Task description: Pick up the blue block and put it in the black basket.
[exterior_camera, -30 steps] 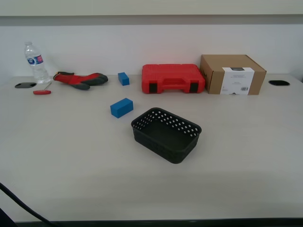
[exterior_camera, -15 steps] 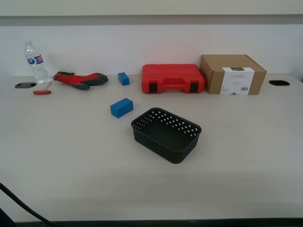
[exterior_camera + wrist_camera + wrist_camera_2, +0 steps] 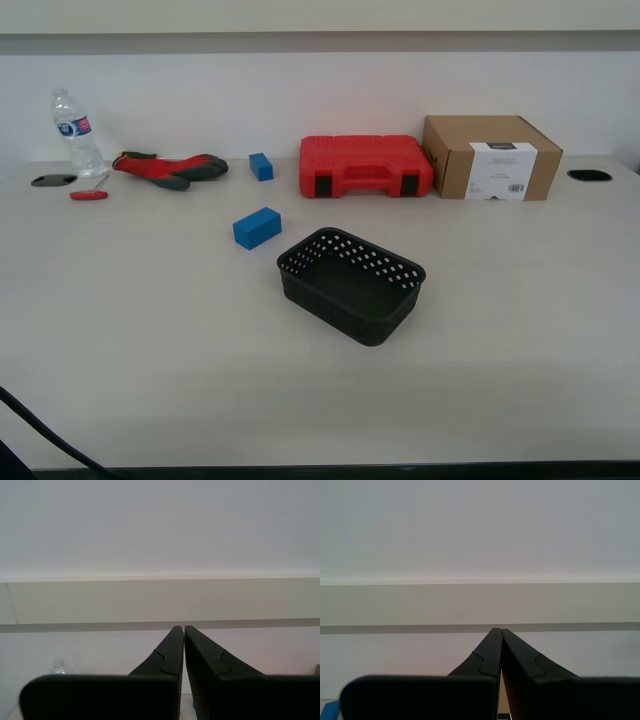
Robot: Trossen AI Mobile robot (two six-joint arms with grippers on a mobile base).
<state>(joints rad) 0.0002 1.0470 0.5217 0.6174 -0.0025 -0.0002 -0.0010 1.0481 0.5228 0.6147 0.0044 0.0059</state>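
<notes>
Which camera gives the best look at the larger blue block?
The exterior view: the blue block lies whole and unobstructed on the table, beside the black basket. Both wrist views face the wall and don't clearly show it.

A bright blue rectangular block [image 3: 257,227] has plain matte faces; a smaller blue block [image 3: 261,166] matches its shade. The shallow black plastic basket [image 3: 351,284] carries rows of round perforations along its sides. A red plastic tool case [image 3: 365,166] has black latches. The brown cardboard box [image 3: 490,157] bears a white label. A glove [image 3: 170,168] is red and dark grey.
</notes>
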